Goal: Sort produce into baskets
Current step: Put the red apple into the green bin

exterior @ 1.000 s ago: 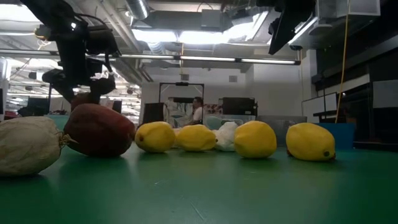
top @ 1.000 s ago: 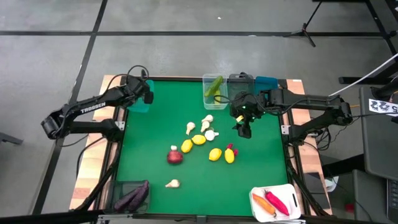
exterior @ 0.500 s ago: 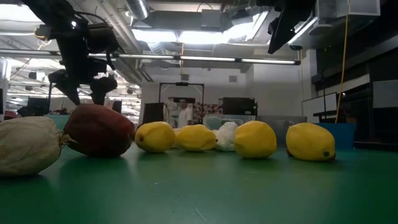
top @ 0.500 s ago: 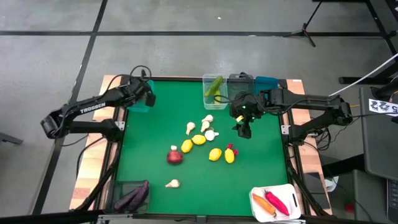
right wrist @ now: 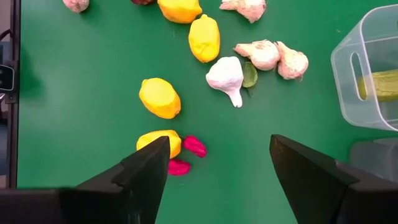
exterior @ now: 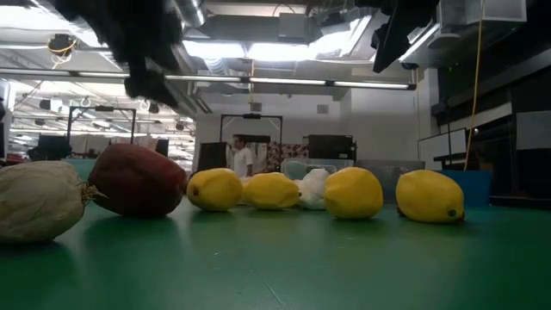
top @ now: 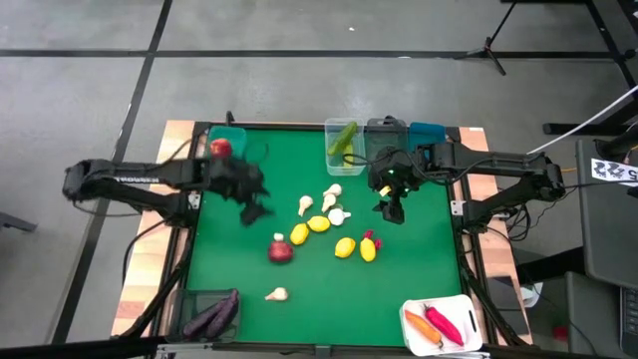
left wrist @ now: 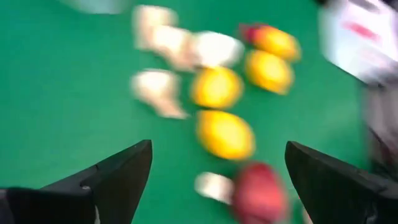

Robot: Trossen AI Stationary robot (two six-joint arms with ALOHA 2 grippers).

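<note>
Hovering open-jawed, the left gripper (top: 253, 209) hangs above the green table (top: 229, 249).

One camera looks straight down, one level across the mat, two ride the wrists; all share the lemons (top: 318, 223).

A green table (top: 419, 269) carries lemons (top: 345, 247), garlic bulbs (top: 277, 293), a red apple (top: 281, 251) and corner baskets (top: 444, 324).
</note>
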